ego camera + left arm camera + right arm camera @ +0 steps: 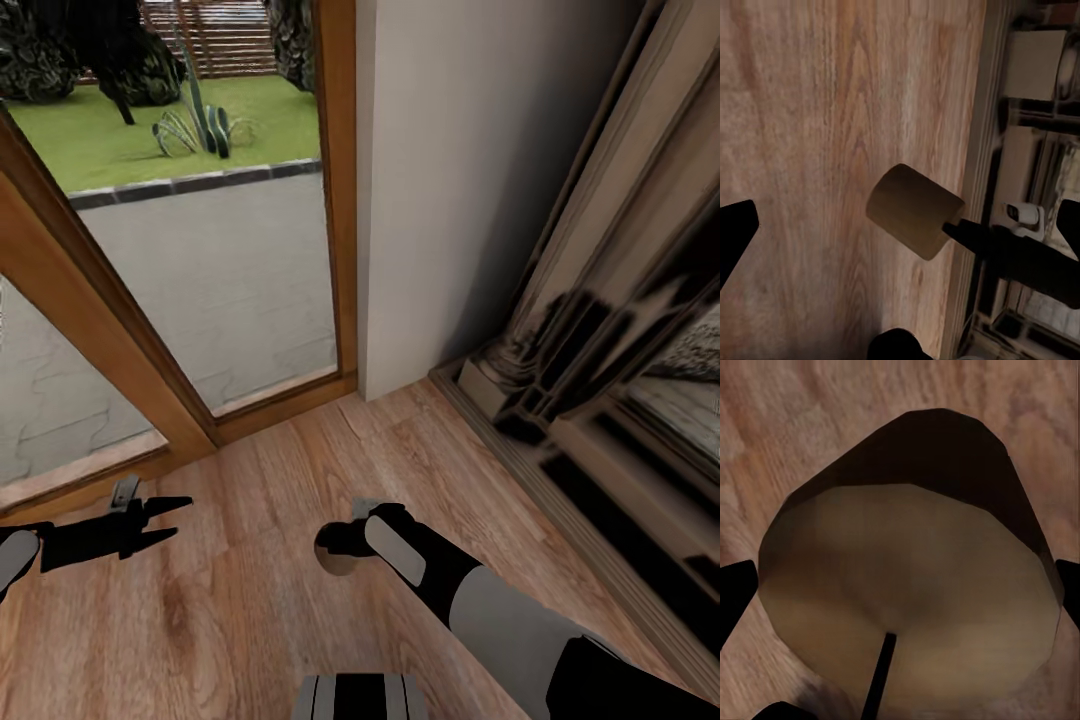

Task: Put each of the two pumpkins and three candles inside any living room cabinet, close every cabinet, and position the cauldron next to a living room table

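Note:
A short beige-tan candle (336,560) hangs just above the wooden floor, and my right gripper (345,545) is shut on it. In the right wrist view the candle (907,592) sits between the two dark fingertips (735,592), wick end toward the camera. The left wrist view catches the same candle (915,210) at the end of my right arm, over the floorboards. My left gripper (170,522) hovers to the left of the candle, open and holding nothing. The pumpkins, cabinet, cauldron and table are out of view.
A wood-framed glass door (200,280) with a paved yard behind it stands ahead on the left. A white wall (450,180) rises straight ahead. Along the right runs a fireplace with a moulded surround. My base (360,697) pokes in below.

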